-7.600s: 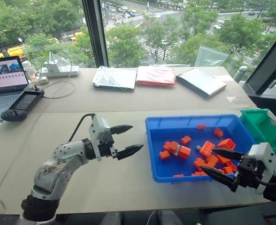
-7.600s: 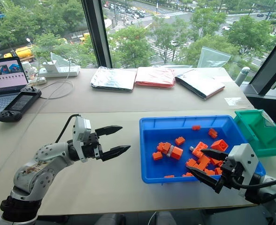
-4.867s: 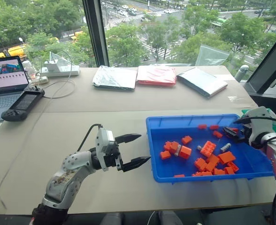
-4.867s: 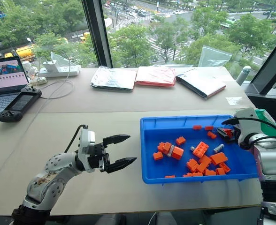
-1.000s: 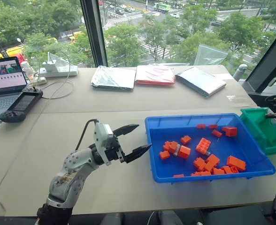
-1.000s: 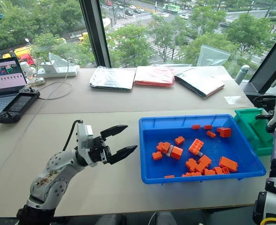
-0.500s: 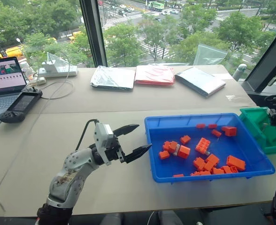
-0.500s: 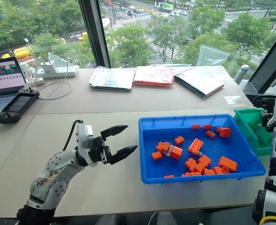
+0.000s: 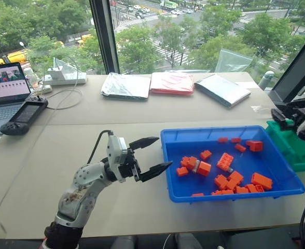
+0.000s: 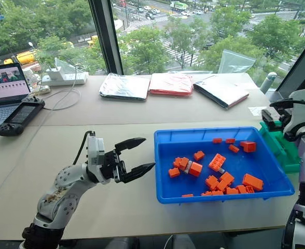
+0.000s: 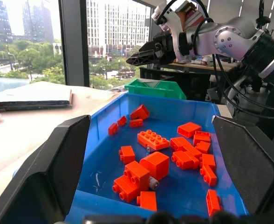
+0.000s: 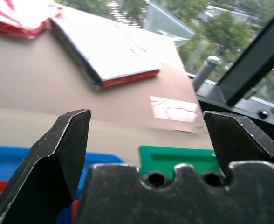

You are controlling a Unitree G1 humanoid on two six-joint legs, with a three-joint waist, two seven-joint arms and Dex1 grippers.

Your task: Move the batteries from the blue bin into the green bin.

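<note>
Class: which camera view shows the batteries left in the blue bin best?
The left wrist view: grey batteries show close among the orange bricks in the blue bin. The eye views show small grey ends; the right wrist view shows none.

Blue bin [image 9: 169, 165] shallow and wide on the table, batteries [image 11: 147, 148] grey among orange bricks inside it, green bin [image 9: 292, 148] just beside its right end.
</note>
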